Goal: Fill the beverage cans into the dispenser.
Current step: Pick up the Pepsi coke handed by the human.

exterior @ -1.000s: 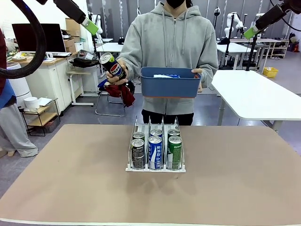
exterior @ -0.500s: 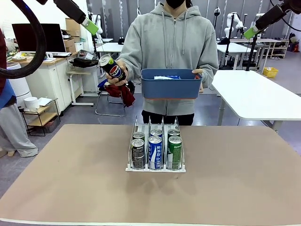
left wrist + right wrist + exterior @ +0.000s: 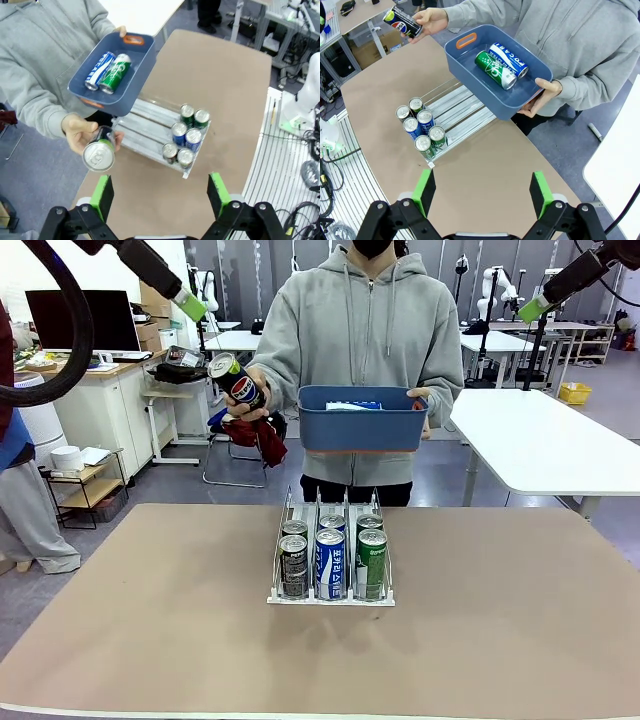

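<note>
The dispenser (image 3: 330, 600) stands mid-table with several beverage cans (image 3: 330, 562) upright at its front end: black, blue and green. Its rear lanes (image 3: 145, 122) (image 3: 455, 102) are bare. Behind the table, a person's hand holds a black Pepsi can (image 3: 236, 380) (image 3: 99, 154) (image 3: 402, 21) tilted in the air. Their other hand holds a blue bin (image 3: 362, 430) (image 3: 142, 55) (image 3: 475, 85) with a blue can (image 3: 100, 70) (image 3: 509, 54) and a green can (image 3: 114, 73) (image 3: 495, 70) lying inside. My left gripper (image 3: 160, 196) (image 3: 190, 305) and right gripper (image 3: 482, 194) (image 3: 535, 308) hang high above the table, both open and holding nothing.
The brown tabletop (image 3: 150, 620) spreads bare around the dispenser on all sides. Desks, a chair and white tables stand beyond the person, off my table.
The person's hand has shifted the black can slightly to the left. My left gripper has drifted a little. The cans in the dispenser have stayed put.
</note>
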You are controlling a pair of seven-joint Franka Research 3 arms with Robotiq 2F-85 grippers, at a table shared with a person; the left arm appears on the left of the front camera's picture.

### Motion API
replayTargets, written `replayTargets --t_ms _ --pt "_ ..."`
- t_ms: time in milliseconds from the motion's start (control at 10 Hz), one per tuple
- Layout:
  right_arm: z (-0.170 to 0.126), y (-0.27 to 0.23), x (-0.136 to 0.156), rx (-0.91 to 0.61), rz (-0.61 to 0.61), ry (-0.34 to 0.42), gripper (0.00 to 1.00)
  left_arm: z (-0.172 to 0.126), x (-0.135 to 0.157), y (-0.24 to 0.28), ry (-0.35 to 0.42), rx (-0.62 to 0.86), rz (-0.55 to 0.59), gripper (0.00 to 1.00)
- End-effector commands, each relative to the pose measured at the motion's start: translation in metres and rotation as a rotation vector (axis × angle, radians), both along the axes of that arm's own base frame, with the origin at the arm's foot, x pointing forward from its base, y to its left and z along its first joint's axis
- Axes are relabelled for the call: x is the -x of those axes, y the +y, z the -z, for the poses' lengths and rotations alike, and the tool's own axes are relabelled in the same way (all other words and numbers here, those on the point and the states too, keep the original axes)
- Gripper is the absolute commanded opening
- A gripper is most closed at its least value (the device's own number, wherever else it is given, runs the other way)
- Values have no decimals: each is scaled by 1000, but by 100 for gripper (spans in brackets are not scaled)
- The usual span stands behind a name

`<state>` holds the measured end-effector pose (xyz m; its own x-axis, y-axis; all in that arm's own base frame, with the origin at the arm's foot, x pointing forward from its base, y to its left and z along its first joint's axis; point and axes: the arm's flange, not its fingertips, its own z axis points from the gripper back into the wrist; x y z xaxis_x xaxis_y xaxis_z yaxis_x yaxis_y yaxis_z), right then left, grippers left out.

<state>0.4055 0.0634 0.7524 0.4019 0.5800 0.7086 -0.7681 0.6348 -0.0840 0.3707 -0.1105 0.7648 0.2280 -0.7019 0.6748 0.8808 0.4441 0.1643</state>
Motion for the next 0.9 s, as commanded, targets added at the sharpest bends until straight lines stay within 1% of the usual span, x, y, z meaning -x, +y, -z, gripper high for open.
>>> replayTargets --t_ms 0,100,200,300,400,800 --pt "0 0 1 0 -3 2 100 10 -9 -6 -38 -87 -33 100" --pt "0 0 1 0 -3 2 100 16 -21 -3 -37 -99 -19 100" --pt "0 0 1 0 -3 2 100 21 -28 -4 -61 -111 -35 100" --pt "0 0 1 0 -3 2 100 27 -36 -6 -92 -139 -96 100" --pt "0 0 1 0 -3 2 100 33 -48 -8 -107 -153 -108 100" --pt "0 0 1 0 -3 2 100 50 -82 -8 -101 -114 -145 100"
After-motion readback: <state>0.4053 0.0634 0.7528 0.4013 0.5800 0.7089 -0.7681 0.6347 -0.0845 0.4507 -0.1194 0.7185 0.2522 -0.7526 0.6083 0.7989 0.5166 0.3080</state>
